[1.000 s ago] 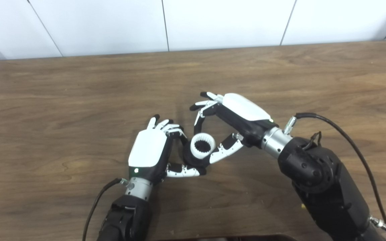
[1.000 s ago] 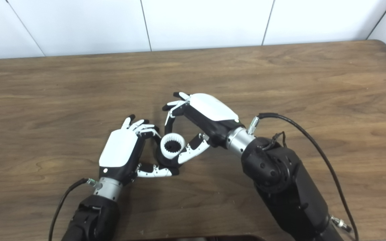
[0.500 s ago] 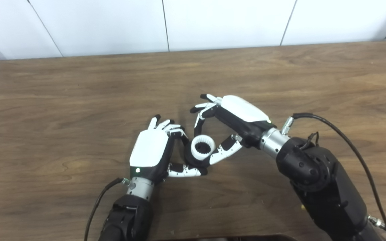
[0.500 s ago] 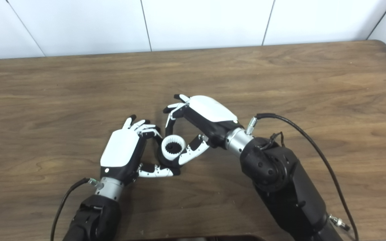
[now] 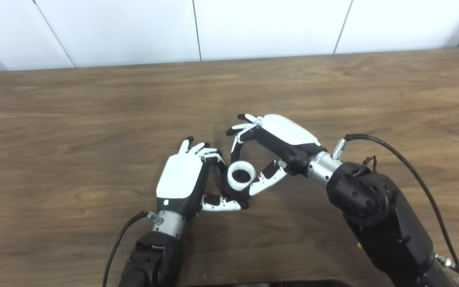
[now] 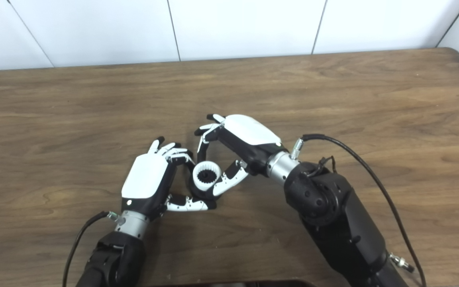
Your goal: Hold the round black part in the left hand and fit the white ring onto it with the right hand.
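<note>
Sitting just below the middle of the frame, the white ring rests on top of the round black part, its toothed bore facing up toward the cameras, so the shared axis runs roughly upright with a slight lean. From here the ring looks already seated on the part, though how deep it sits I cannot tell.

The left hand lies to the left of the pair, palm turned toward them, fingers curled round the far side of the black part and thumb reaching along underneath; it seems to have that part in its grasp. The right hand comes in from the right and a little above, fingers arched over the upper edge of the ring and its thumb lying against the ring's right flank. That hand is half curled, pinching or at least touching the ring, but whether it truly grips I cannot say for sure.

Both hands are about equally close, one on each side. Any final press, I'd guess, goes straight down along that axis while the left hand braces from below.

No containers stand on the wooden table; nothing else lies on it that I can see
</note>
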